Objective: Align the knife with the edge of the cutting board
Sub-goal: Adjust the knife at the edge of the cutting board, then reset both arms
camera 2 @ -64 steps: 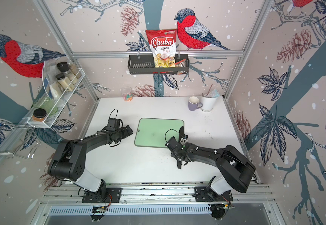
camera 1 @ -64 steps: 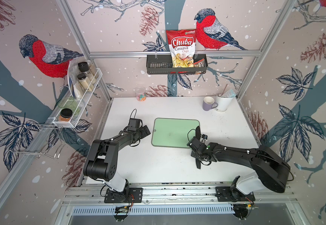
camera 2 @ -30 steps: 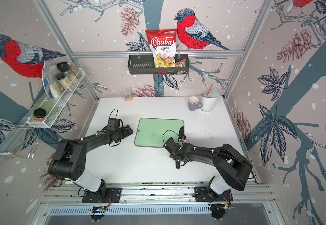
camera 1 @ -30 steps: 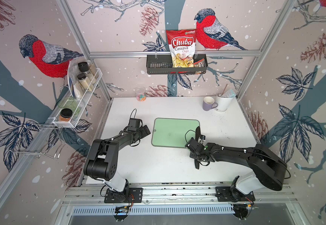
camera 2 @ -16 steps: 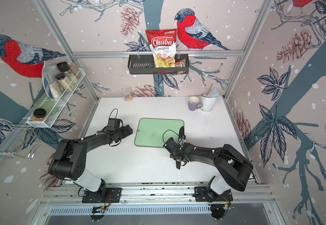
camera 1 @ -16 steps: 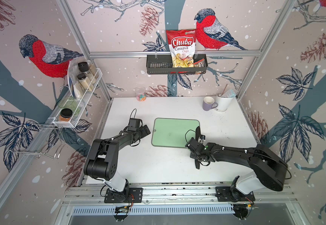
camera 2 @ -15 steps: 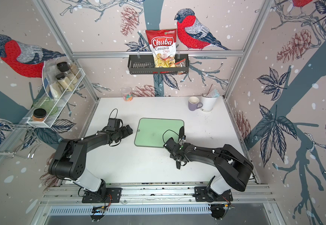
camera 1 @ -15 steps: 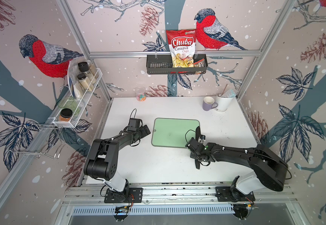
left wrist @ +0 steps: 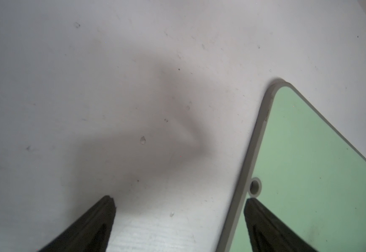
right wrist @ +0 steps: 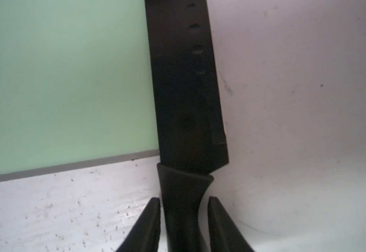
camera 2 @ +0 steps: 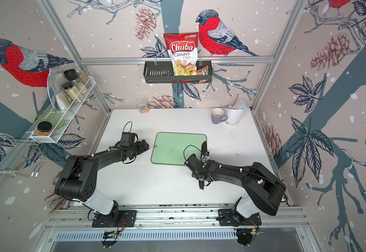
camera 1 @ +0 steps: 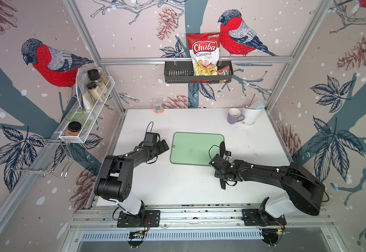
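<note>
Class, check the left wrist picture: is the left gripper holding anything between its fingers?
No: the left gripper stands open, with only bare table and the rim of the cutting board showing between its fingers.

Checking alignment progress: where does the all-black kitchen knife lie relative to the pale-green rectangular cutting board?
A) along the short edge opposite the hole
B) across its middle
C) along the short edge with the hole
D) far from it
A: the knife lies along the board edge farthest from the hole.
</note>
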`<state>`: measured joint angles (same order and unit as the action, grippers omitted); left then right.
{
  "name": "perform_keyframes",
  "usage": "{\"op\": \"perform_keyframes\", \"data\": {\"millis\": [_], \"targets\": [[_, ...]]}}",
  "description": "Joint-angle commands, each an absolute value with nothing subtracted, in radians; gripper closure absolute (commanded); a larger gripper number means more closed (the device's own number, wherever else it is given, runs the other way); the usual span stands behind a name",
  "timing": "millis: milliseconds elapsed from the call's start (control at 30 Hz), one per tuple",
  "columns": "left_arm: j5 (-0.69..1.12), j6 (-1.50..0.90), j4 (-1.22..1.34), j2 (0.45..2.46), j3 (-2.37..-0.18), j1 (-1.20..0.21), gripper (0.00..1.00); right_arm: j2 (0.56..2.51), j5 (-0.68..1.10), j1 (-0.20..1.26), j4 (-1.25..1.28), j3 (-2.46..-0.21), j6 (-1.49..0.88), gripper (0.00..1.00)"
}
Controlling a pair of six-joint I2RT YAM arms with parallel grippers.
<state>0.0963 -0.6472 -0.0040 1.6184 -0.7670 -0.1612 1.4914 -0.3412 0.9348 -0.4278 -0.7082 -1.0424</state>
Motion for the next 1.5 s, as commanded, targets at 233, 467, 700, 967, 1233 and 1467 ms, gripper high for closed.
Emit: {"op": "perform_keyframes", "data": {"millis": [233, 467, 700, 967, 1233, 1467], "targets": [[0.088, -0.650, -0.118, 1.598, -0.757, -0.164, 0.05, 1.432, -0.378, 0.953, -0.480, -0.724, -1.028, 0.36], [-0.030, -0.609, -0.118, 1.356, -0.706, -0.168, 0.05, 1.132, -0.528, 0.904, -0.566, -0.788, -0.865, 0.11], [-0.237, -0.452, 0.041, 1.005, -0.551, -0.206, 0.03, 0.758, -0.583, 0.603, -0.303, -0.600, -0.556, 0.01], [-0.351, -0.182, 0.310, 0.906, -0.376, -0.211, 0.03, 0.667, -0.499, 0.249, -0.066, -0.380, -0.278, 0.01], [-0.412, 0.004, 0.773, 1.300, -0.309, -0.188, 0.05, 0.880, -0.295, 0.014, 0.266, -0.239, -0.318, 0.01], [-0.276, 0.049, 0.949, 1.524, -0.352, -0.096, 0.05, 1.107, -0.434, 0.034, 0.620, -0.250, -0.219, 0.00]]}}
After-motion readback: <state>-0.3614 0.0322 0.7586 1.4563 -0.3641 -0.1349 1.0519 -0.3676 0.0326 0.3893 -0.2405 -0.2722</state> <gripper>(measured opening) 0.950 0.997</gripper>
